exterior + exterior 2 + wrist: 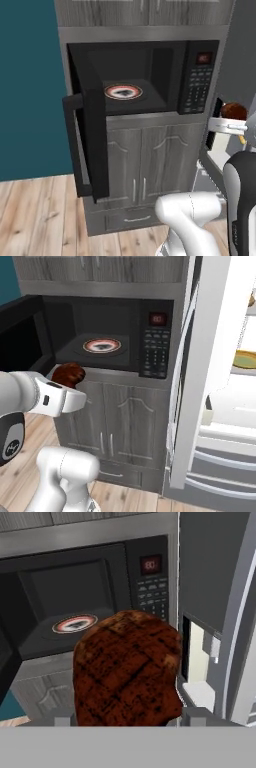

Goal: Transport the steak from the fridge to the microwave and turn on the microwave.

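Hand view: microwave (pixel 90 587) door (pixel 90 145) swung wide to the left, plate (pixel 75 623) with orange-white rim on its floor, keypad (pixel 152 597) at right. Fridge (pixel 210 381) door open just right of the microwave. Tool (pixel 70 387) grips the steak (pixel 127 669), held in front of the cavity, below and right of the plate.

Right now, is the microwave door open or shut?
Open: the microwave door swings left, exposing the plate inside.
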